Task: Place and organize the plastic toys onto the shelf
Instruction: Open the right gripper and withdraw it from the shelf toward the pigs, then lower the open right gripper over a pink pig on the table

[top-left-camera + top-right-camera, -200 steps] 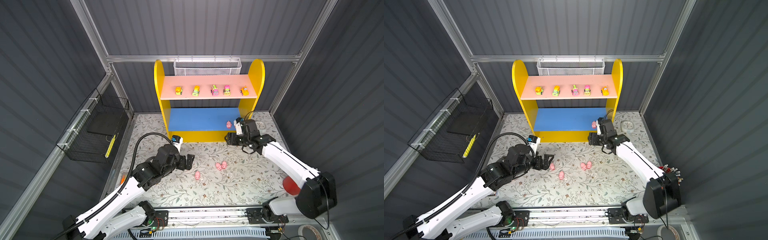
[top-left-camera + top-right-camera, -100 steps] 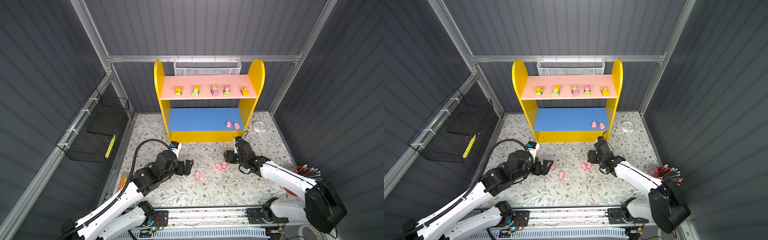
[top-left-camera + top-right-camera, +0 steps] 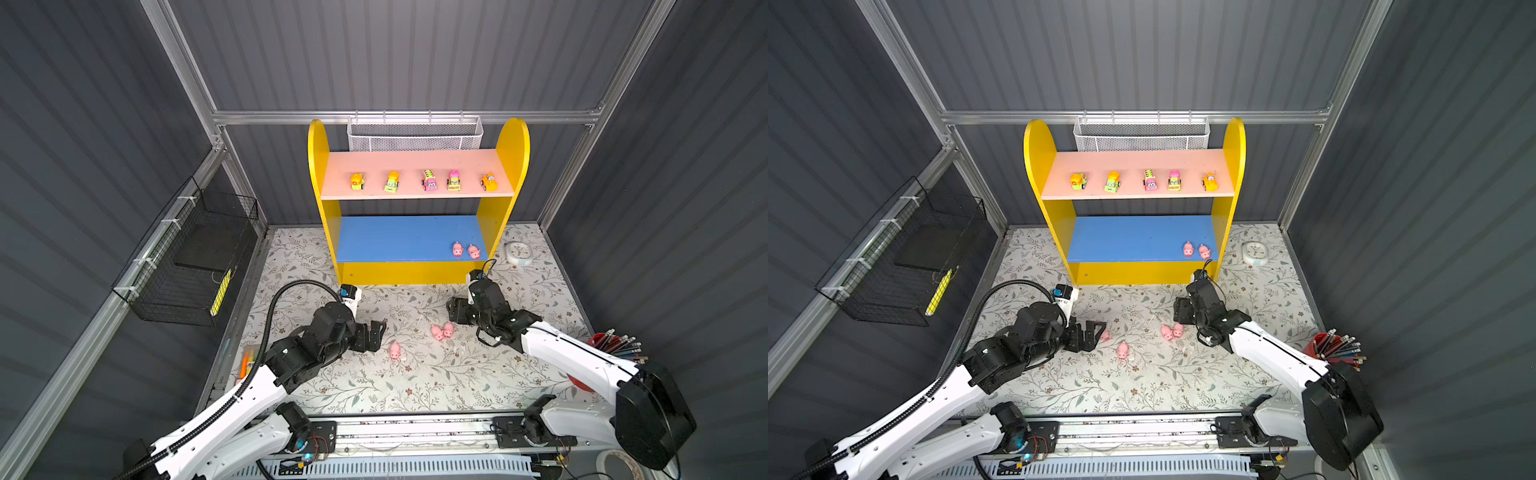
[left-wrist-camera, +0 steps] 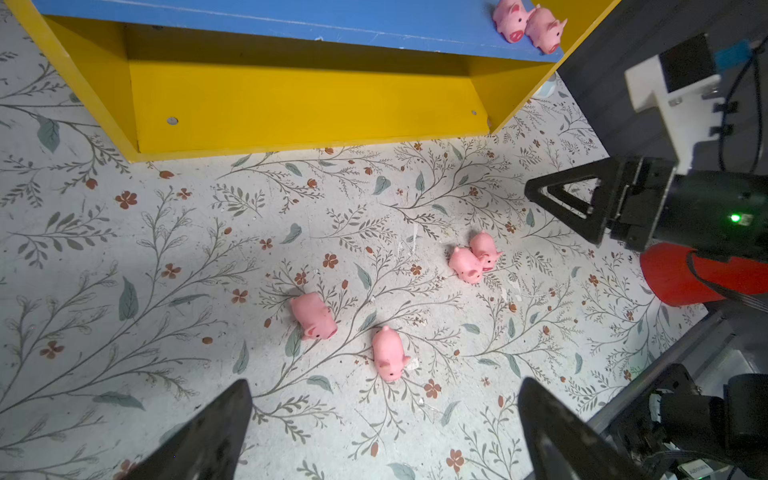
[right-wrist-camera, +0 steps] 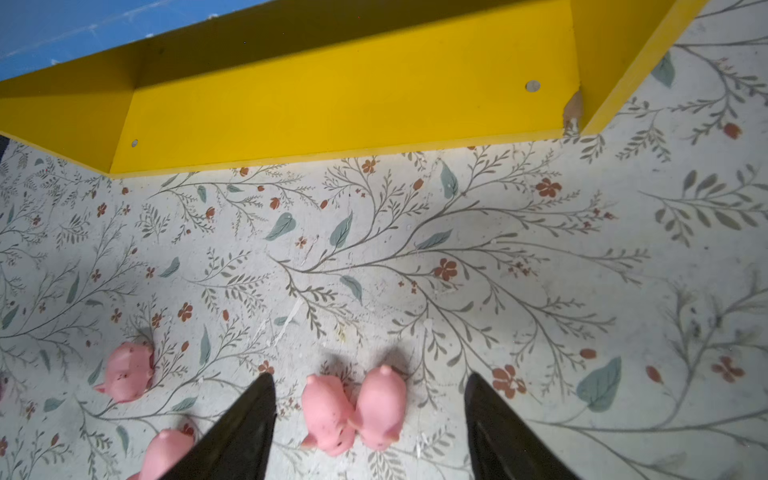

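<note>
Tabletop (image 3: 415, 382) in floral print, grey ribbed walls (image 3: 374, 54); left fingers (image 4: 216, 436) and right fingers (image 5: 241, 428) spread.

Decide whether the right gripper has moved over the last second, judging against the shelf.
Yes. The right gripper has pulled back from the shelf's blue lower board toward the near edge, to the two touching pigs on the mat.

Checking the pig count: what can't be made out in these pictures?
Pig nearest the left gripper: half hidden behind it in a top view.
Pig at the right wrist view's bottom edge: cut off there and by the right gripper.
Clock: face too small to read, both top views.
Yellow item in the black wire basket: too small to identify.
</note>
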You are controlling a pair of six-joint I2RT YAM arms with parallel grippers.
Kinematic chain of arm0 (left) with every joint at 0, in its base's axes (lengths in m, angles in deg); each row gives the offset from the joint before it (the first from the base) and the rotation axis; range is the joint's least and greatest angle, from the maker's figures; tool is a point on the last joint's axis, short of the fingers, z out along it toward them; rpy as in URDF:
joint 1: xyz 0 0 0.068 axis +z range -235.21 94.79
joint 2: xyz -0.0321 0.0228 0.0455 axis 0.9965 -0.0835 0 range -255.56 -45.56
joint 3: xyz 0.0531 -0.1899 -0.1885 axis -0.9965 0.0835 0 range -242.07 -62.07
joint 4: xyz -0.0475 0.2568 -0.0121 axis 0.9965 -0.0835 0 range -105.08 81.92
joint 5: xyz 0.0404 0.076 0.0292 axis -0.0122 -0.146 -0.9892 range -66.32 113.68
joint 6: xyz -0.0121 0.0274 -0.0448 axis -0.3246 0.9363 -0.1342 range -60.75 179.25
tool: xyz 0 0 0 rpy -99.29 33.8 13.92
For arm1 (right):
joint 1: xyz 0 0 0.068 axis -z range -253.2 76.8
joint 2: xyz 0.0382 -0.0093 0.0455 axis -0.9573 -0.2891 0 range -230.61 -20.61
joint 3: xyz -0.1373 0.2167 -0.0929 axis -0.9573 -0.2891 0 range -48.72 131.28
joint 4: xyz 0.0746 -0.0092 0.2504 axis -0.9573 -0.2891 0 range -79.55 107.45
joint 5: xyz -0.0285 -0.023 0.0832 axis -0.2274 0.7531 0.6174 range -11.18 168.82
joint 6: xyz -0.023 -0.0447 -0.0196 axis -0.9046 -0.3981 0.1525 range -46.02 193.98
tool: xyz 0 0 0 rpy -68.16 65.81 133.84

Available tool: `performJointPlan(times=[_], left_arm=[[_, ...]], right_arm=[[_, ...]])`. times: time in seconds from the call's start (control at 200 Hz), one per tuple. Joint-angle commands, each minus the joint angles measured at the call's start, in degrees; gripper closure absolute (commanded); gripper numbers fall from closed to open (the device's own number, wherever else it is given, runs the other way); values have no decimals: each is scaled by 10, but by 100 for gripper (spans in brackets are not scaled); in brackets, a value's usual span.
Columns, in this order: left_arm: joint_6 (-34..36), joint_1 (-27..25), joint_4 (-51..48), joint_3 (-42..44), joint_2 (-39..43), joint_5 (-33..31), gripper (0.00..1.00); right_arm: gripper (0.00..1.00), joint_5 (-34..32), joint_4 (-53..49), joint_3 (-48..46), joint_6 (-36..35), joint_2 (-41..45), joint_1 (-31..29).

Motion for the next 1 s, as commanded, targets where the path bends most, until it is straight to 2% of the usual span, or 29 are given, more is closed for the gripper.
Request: performJointPlan(times=[0.0,0.21,0.48,0.64,0.996], left_arm=[[-20,1,-1,22,16,9,0],[-47,0,28,65,34,40,0],[-78,-14,78,106,26,63,0],[-74,-16,68,99,28,53,0],[-53,-16,50,64,1,39,0]], right_arm=[[29,-18,-72,-4,39,22,-28],[33,-20,-73,-38,85,22,-59],[38,-24,-51,-33,101,-53,-61],[40,-30,-33,-26,106,-93,-61],[41,-43,-19,-9,95,-124,-59]])
